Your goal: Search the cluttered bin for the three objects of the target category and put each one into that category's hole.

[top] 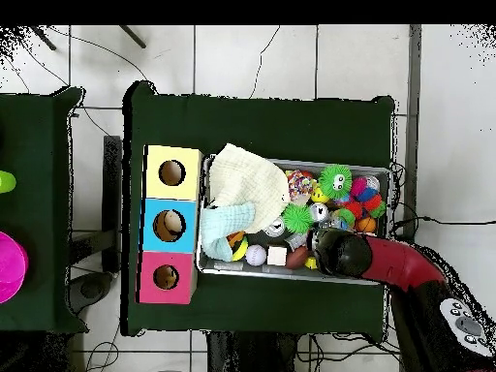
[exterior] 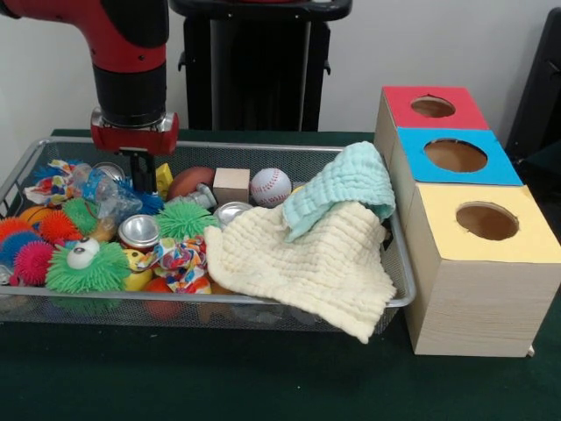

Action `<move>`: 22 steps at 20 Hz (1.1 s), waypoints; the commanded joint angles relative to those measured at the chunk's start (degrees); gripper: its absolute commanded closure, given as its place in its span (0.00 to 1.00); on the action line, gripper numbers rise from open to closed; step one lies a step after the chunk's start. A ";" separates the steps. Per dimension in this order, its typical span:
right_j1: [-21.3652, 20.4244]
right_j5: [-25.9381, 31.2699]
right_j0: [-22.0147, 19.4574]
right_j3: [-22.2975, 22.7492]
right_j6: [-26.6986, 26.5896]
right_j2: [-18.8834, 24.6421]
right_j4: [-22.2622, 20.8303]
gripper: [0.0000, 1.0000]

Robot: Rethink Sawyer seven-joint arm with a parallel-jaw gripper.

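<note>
Hand (exterior: pixel 138 180) is lowered into the wire bin (exterior: pixel 263 303) at its far left; its grip cannot be told

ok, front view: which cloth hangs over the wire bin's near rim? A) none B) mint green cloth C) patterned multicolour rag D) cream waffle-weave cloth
D: the cream waffle-weave cloth spills over the near rim of the wire mesh bin and hangs down, while the mint green cloth lies on top of it, inside the bin.
</note>
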 commanded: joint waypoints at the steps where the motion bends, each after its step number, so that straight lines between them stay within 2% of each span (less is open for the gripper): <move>1: 1.48 -1.97 0.62 0.40 8.38 0.96 2.42 1.00; 4: 1.44 -0.23 0.53 -0.97 7.21 1.81 2.88 1.00; 6: -1.19 0.97 0.69 0.69 7.53 2.25 4.06 1.00; 9: -8.78 6.29 1.40 5.07 7.89 3.60 8.12 1.00; 12: -12.79 9.13 2.16 6.21 6.68 5.25 11.15 1.00; 14: -14.56 12.73 3.62 5.43 6.61 5.20 13.41 1.00; 18: -15.53 17.11 6.19 2.69 7.08 4.77 16.64 1.00; 22: -14.02 14.99 8.18 0.51 7.89 4.55 18.50 1.00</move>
